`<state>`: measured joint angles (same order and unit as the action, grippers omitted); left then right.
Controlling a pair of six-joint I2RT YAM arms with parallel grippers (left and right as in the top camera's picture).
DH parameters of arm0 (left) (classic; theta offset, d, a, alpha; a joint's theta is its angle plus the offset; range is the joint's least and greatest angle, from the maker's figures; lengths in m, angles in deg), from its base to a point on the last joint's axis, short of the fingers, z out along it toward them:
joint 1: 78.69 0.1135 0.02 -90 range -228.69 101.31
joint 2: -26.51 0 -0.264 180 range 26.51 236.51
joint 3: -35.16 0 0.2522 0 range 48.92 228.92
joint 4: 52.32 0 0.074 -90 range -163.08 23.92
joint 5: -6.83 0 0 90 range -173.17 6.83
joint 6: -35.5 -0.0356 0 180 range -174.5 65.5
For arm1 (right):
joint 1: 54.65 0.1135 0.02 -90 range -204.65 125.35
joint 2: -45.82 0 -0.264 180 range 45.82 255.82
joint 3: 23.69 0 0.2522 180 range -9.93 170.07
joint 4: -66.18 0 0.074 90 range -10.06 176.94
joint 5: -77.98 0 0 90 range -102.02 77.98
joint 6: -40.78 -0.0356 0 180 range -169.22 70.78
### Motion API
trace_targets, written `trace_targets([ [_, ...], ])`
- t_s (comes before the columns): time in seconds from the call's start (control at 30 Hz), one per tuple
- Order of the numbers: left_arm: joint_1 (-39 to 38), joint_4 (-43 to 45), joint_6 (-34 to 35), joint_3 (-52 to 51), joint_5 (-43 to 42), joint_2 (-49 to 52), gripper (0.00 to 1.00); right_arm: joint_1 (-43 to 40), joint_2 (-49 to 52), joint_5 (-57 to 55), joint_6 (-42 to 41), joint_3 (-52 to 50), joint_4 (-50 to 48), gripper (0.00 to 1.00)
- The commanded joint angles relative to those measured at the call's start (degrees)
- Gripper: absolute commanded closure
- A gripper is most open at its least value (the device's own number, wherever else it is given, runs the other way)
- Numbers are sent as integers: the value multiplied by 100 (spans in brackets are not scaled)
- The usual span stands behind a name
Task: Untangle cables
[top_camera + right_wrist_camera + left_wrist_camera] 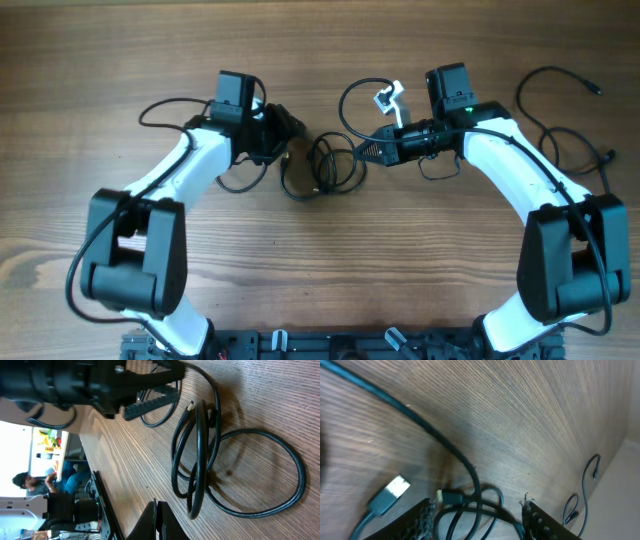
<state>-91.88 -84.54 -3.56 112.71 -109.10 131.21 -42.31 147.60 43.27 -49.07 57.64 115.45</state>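
A knotted bundle of thin black cables (322,168) lies at the table's middle. In the left wrist view its loops (476,510) and a small gold-tipped plug (451,495) lie between the fingers of my left gripper (477,520), which is open and straddles them. In the overhead view my left gripper (295,132) is at the bundle's upper left. My right gripper (360,152) is at the bundle's right edge. It is shut and empty (156,521), just short of the loops (200,460), some of which stand up off the table.
The cable loop and white mount behind the right gripper belong to its own camera. Separate loose black strands (560,125) lie at the far right, also seen in the left wrist view (585,487). A USB plug (390,496) lies left of the left gripper's fingers.
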Motion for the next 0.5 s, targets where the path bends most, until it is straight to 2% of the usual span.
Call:
trace_targets([
  [0.0, -238, 267, 407, 63, 448, 319, 41, 15, 2, 149, 131, -44, -7, 96],
  [0.2, -568, 723, 636, 63, 1021, 678, 43, 15, 2, 133, 133, -44, -9, 95],
  [0.3, -680, 848, 828, 63, 1187, 876, 48, 15, 2, 133, 131, -44, -9, 96],
  [0.37, -715, 870, 828, 63, 1217, 964, 57, 15, 2, 133, 133, -44, -9, 96],
  [0.43, -728, 863, 826, 63, 1255, 977, 73, 15, 2, 133, 131, -44, -11, 96],
  [0.47, -728, 861, 826, 63, 1252, 977, 89, 15, 2, 133, 133, -44, -9, 96],
])
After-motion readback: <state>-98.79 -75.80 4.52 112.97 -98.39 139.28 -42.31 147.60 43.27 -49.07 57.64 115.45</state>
